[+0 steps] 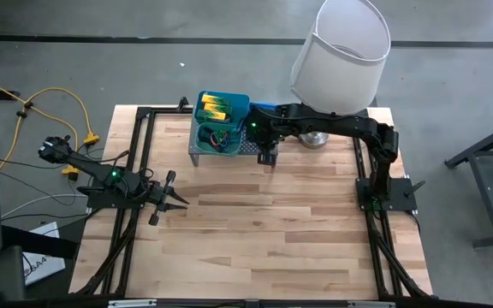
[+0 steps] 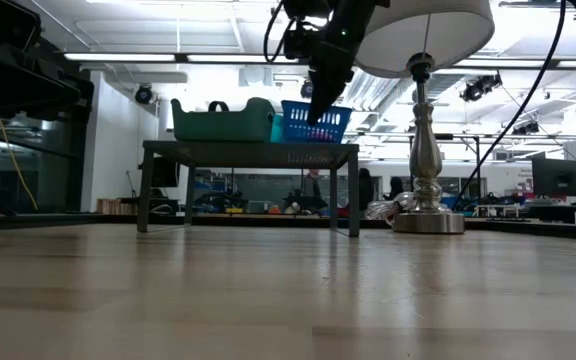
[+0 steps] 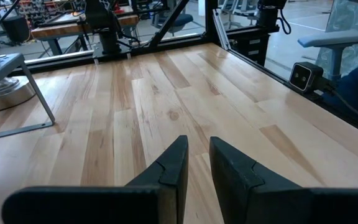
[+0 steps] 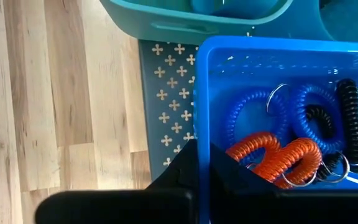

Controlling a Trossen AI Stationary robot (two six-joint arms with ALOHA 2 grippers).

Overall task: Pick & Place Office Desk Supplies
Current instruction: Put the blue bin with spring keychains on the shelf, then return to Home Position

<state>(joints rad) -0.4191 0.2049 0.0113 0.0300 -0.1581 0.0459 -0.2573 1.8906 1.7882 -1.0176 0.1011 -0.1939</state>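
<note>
Wood table (image 1: 264, 231); workshop behind, perhaps desks.

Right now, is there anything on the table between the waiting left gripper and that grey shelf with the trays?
No. In the high view, only bare wood lies between the left gripper and the grey shelf.

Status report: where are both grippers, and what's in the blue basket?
Right gripper shut, empty, over the blue mesh basket on the riser shelf. Basket holds blue, orange and black coil loops. Left gripper waits low over bare table, holding nothing.
</note>
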